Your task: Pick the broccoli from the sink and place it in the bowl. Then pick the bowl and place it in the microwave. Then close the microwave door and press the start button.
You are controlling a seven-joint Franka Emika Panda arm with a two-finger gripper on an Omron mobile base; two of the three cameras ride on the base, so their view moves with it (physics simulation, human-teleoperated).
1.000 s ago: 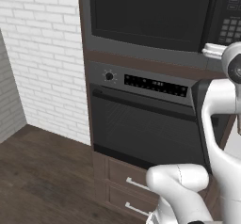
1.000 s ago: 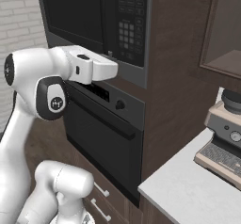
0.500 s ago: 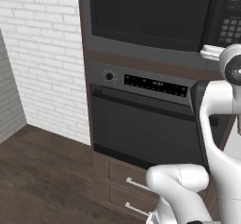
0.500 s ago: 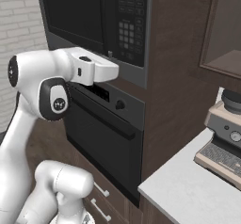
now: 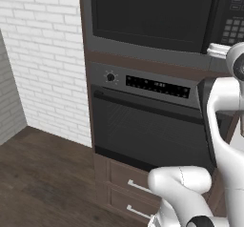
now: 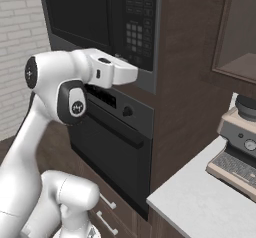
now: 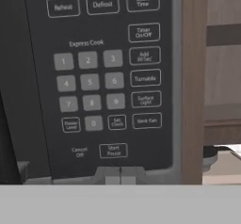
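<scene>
the microwave door (image 5: 152, 11) is shut and the claw (image 7: 120, 175), its tips together, sits just below the start button (image 7: 113, 150) on the keypad (image 7: 106, 77), a stiff flat key that i think needs only a light, square push.

You see a glossy white arm (image 6: 55, 82) of rounded segments, dark grey joint rings, small round logo marks on its joint caps.

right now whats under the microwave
Directly under the microwave sits a black oven with a round knob and display strip, then wood drawers with pale handles. The robot's arm covers the oven's right side.
</scene>
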